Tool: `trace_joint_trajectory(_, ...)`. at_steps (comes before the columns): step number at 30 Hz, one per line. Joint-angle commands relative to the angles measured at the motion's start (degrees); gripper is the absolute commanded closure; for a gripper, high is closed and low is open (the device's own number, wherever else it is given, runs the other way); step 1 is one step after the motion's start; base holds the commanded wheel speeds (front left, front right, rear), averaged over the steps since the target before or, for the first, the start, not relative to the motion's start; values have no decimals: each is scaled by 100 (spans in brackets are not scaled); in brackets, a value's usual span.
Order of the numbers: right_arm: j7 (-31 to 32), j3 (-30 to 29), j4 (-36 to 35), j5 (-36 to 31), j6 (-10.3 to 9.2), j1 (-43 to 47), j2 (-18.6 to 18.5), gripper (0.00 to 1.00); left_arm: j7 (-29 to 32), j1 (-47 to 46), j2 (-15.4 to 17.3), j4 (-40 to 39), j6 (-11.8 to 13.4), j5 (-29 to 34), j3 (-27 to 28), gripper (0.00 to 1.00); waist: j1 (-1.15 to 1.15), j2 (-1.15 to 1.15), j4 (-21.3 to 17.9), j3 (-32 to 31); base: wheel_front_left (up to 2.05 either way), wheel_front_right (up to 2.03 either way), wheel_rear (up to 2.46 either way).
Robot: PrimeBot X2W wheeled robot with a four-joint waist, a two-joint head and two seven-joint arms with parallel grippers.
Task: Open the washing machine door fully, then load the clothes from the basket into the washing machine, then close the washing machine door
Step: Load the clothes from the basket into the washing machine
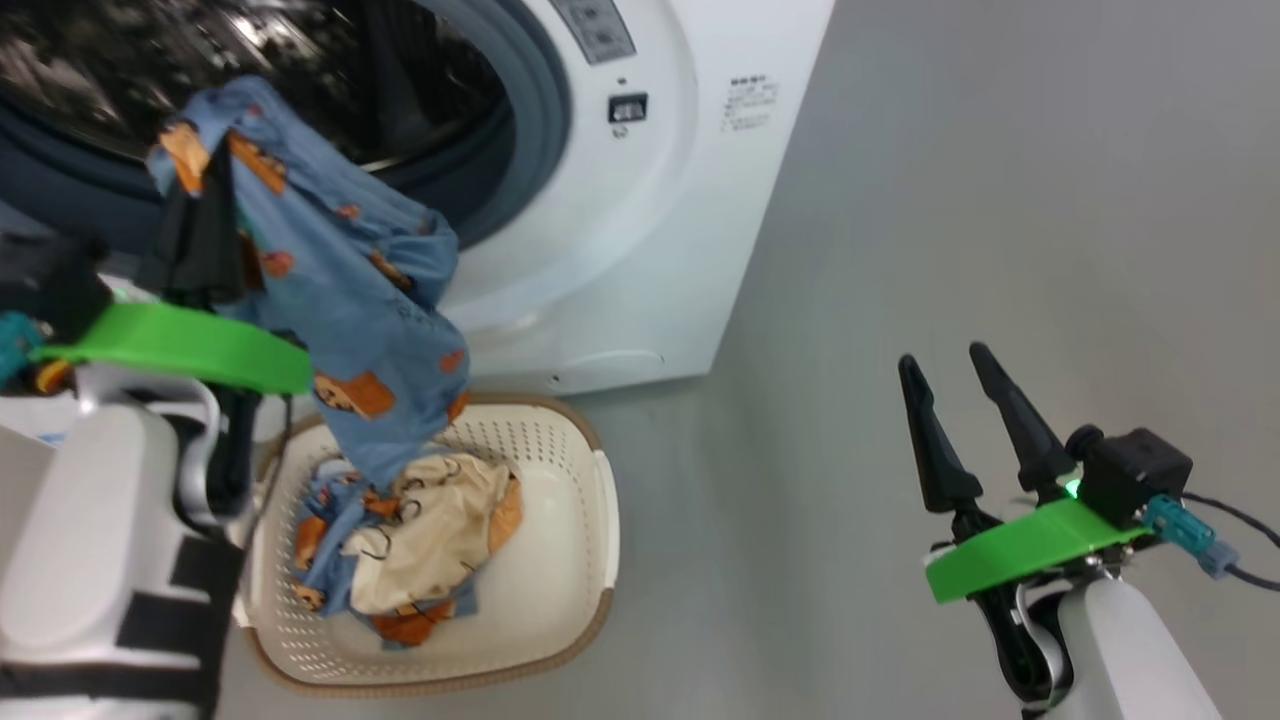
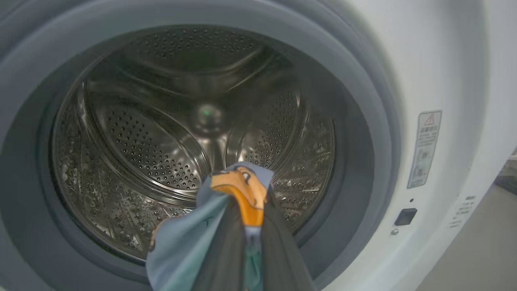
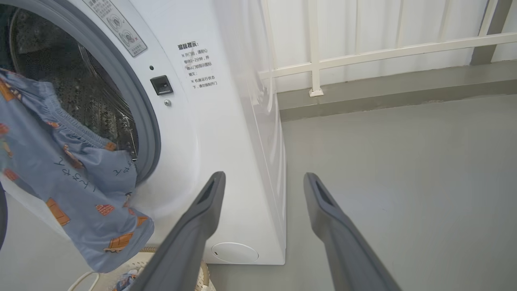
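Observation:
The white washing machine (image 1: 640, 230) stands with its round mouth uncovered; its door is out of view. My left gripper (image 1: 200, 215) is shut on a light-blue piece of the clothes (image 1: 350, 310), held up just in front of the grey gasket, its tail hanging into the basket (image 1: 570, 560). In the left wrist view the pinched cloth (image 2: 238, 194) sits before the steel drum (image 2: 161, 137). More blue and cream clothes (image 1: 420, 540) lie in the basket. My right gripper (image 1: 945, 365) is open over bare floor to the right, its fingers (image 3: 202, 214) pointing past the machine's corner.
The basket sits on the grey floor (image 1: 1000, 200) right below the machine's front. A white railing (image 3: 383, 52) and a low grey kerb run behind the machine. Open floor lies to the machine's right.

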Motion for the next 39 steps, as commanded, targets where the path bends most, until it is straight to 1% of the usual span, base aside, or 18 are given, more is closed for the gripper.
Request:
trace_joint_trajectory(1,-28,115,-187,-70,9,-170,61,0,-30,-369,294,89,-9,-40,181,100,0,0,-321,491,0,0,0)
trace_joint_trajectory(5,-28,142,-264,-98,9,-304,119,0,-30,-888,447,654,-9,-136,77,100,0,0,-459,874,0,0,0)
trace_joint_trajectory(10,-28,188,-324,-111,9,-428,157,0,-30,-1555,634,1375,-9,-400,-173,100,0,0,-614,1289,0,0,0)
trace_joint_trajectory(11,-28,188,-324,-111,9,-428,157,0,-30,-1555,634,1375,-9,-400,-173,100,0,0,-614,1289,0,0,0)
trace_joint_trajectory(17,-28,307,-444,31,9,-547,167,0,-30,-2299,829,1908,-9,-590,-469,100,0,0,-782,1750,0,0,0)
trace_joint_trajectory(22,-28,361,-548,119,9,-601,168,0,-30,-2809,1067,2051,-9,-558,-476,100,0,0,-921,2049,0,0,0)
trace_joint_trajectory(24,-28,382,-576,141,9,-618,169,0,-30,-3025,1151,2106,-9,-448,-412,100,0,0,-968,2145,0,0,0)
trace_joint_trajectory(27,-28,443,-600,185,9,-661,169,0,-30,-3426,1170,2149,-5,-207,-160,100,0,0,-1056,2254,0,0,0)
trace_joint_trajectory(30,-28,461,-623,196,9,-694,169,0,-30,-3667,1062,1879,67,-111,268,100,0,0,-1108,2322,0,0,0)
trace_joint_trajectory(33,-28,445,-644,193,9,-707,169,0,-30,-3734,956,1475,100,130,645,100,0,0,-1127,2367,0,0,0)
trace_joint_trajectory(36,-28,429,-633,199,9,-695,169,0,-30,-3615,836,1434,95,367,833,100,0,0,-1118,2366,0,0,0)
trace_joint_trajectory(37,-28,430,-626,205,9,-691,169,0,-30,-3575,801,1504,87,426,851,89,0,0,-1109,2361,0,0,0)
trace_joint_trajectory(39,-28,438,-611,219,9,-693,169,0,-30,-3510,752,1721,69,530,831,0,0,0,-1083,2341,0,0,0)
